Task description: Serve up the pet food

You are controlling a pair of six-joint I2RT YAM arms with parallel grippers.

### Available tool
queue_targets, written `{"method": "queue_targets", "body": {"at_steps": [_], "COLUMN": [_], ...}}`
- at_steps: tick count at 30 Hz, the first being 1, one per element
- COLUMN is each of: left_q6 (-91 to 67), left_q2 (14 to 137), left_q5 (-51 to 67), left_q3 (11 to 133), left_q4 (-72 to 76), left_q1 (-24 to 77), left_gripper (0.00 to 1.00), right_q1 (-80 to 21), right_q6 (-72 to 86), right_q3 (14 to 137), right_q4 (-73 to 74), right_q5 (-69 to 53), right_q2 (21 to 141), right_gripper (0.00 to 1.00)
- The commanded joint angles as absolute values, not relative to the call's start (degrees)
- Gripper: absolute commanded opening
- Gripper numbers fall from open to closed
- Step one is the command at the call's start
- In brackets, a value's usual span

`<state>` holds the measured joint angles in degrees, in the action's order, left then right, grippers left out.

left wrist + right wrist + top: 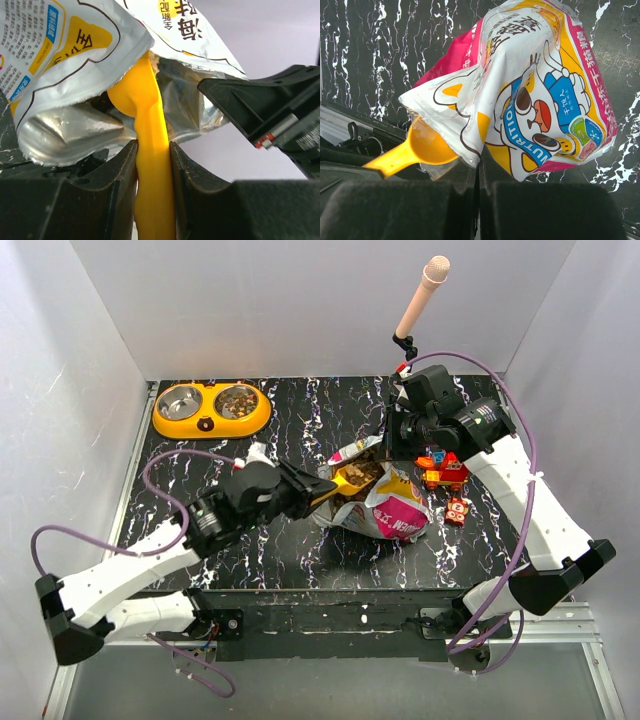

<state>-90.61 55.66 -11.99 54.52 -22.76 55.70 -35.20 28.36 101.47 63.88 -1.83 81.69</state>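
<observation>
Your black marbled table (300, 415) sits between white walls (300, 300) — left gripper (153, 150) clamps the yellow scoop (148, 95), right gripper (479, 182) pinches the bag (535, 100) edge.

Partly out of sight
The bowl of the yellow plastic scoop (150, 165) lay hidden under the flap of the white printed foil bag (65, 55); the bottom edge cut off its handle.

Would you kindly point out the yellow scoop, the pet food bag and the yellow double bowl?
yellow scoop (152, 165): left wrist view, on its handle.
pet food bag (540, 105): right wrist view, on the printed cartoon face.
yellow double bowl (208, 402): top external view, on the stand between the bowls.
</observation>
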Motion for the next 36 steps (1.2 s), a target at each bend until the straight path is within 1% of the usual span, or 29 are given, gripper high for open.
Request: {"method": "queue_targets", "body": {"at_steps": [1,3,5,8,10,11,12,14,15,16,18,20,21,23,27,31,34,36], "left_q6": [-88.8,-86.5,-87.2,-90.6,-95.8,-95.0,-92.2,-89.2,-87.6,-86.9,-88.4,-92.8,-94.2,-93.6,-91.9,-89.0,-85.3,-86.6], "left_q2": [64.3,65.0,62.9,57.0,52.5,52.4,54.4,59.3,60.5,59.8,54.4,50.3,49.0,46.3,43.8,45.8,47.5,51.4], "left_q5": [-10.2,-10.7,-12.4,-15.4,-14.9,-14.6,-14.9,-17.2,-18.3,-18.3,-16.6,-16.3,-16.4,-17.6,-19.0,-17.2,-16.8,-16.5], "left_q3": [66.9,69.9,69.6,61.9,58.0,59.2,63.2,72.6,74.0,72.6,62.7,54.6,51.5,49.1,47.2,47.8,47.5,50.4], "left_q4": [-38.0,-37.2,-37.4,-37.0,-34.8,-34.6,-36.6,-49.9,-53.1,-49.4,-34.4,-26.1,-24.9,-23.7,-23.3,-22.9,-20.0,-24.1], "left_q1": [55.4,55.4,55.4,55.3,55.3,55.5,56.1,56.3,56.3,56.1,55.7,55.6,55.6,55.5,55.5,55.5,55.5,55.5], "left_gripper": [0.0,0.0,0.0,0.0,0.0,0.0,0.0,0.0,0.0,0.0,0.0,0.0,0.0,0.0,0.0,0.0,0.0,0.0], "right_q1": [-34.8,-34.8,-34.8,-34.7,-34.6,-34.5,-34.5,-34.5,-34.2,-34.1,-34.0,-34.1,-34.1,-33.9,-33.7,-33.7,-33.7,-33.7], "right_q6": [28.7,28.9,29.0,28.7,28.6,28.5,28.4,28.4,28.6,28.7,28.7,28.8,28.9,28.8,28.6,29.1,29.3,29.5], "right_q3": [106.7,106.9,107.2,107.1,107.4,107.8,107.8,106.6,106.2,106.1,106.5,106.7,106.7,106.8,106.4,106.3,105.2,105.0], "right_q4": [57.4,57.5,57.6,57.5,58.1,58.3,58.3,57.7,57.3,57.1,57.2,57.3,57.3,57.4,57.7,57.4,56.4,56.4], "right_q5": [-4.9,-5.4,-5.3,-4.8,-4.9,-4.9,-4.7,-4.7,-5.0,-5.6,-6.1,-5.6,-5.6,-5.6,-5.6,-6.5,-7.8,-8.6], "right_q2": [77.1,77.2,77.1,76.8,77.1,77.1,77.0,76.6,76.6,76.9,77.3,77.3,77.3,77.2,77.0,77.0,76.8,76.7], "right_gripper": [0.01,0.01,0.01,0.01,0.01,0.01,0.01,0.01,0.01,0.01,0.01,0.01,0.01,0.01,0.01,0.01,0.01,0.01]}}
